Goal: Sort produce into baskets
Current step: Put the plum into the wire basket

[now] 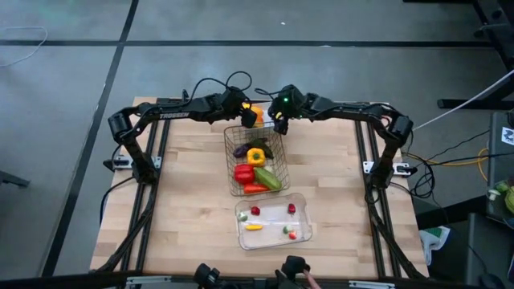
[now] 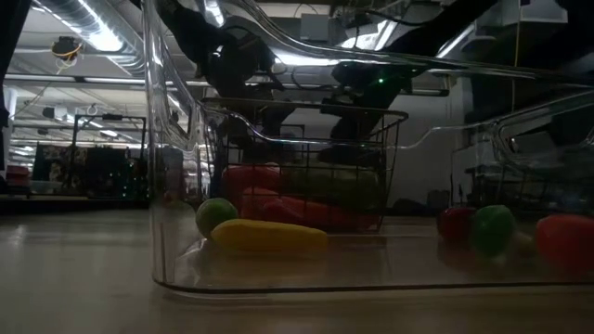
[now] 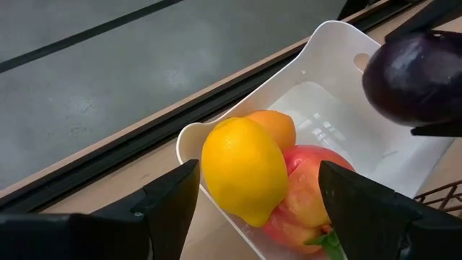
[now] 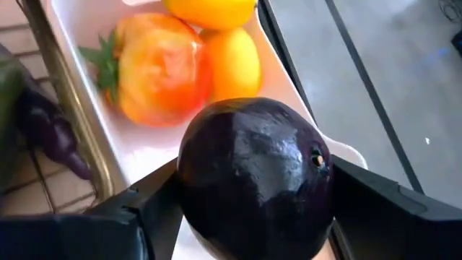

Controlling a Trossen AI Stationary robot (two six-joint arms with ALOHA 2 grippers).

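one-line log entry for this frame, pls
right gripper: shut on eggplant, over white tray | left gripper: open, over lemon in tray | wire basket: part filled

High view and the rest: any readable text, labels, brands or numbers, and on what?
Left arm: pale lettering along the link, too small to read.
White tray, purple eggplant, lemon, wire basket, clear tray: no text.
Low view: none legible.
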